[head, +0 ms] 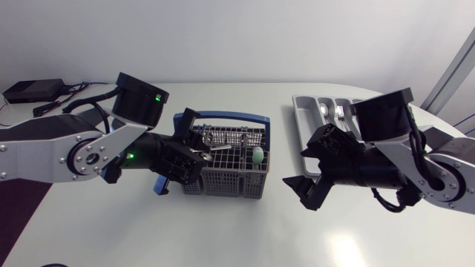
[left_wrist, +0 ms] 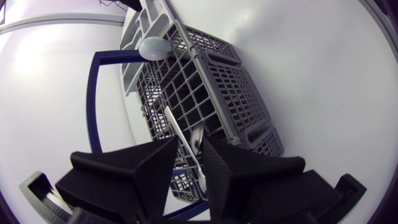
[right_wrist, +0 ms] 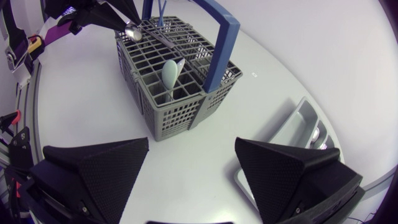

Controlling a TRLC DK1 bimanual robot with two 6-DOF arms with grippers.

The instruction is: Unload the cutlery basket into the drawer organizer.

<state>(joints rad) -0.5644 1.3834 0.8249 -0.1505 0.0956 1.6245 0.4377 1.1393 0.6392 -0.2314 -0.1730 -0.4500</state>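
The left pincer [left_wrist: 189, 149] clenched a metal spoon [left_wrist: 176, 124] at the basket's [left_wrist: 217, 81] left edge; the right pincer [right_wrist: 193, 144] hung released, well apart.

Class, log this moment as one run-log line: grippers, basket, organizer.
left gripper: shut on metal spoon at basket | right gripper: open, between basket and organizer | pale green spoon: in basket

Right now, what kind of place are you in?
Probably a robot test room: my left arm and right arm at a white table, with a cutlery basket and organizer tray.
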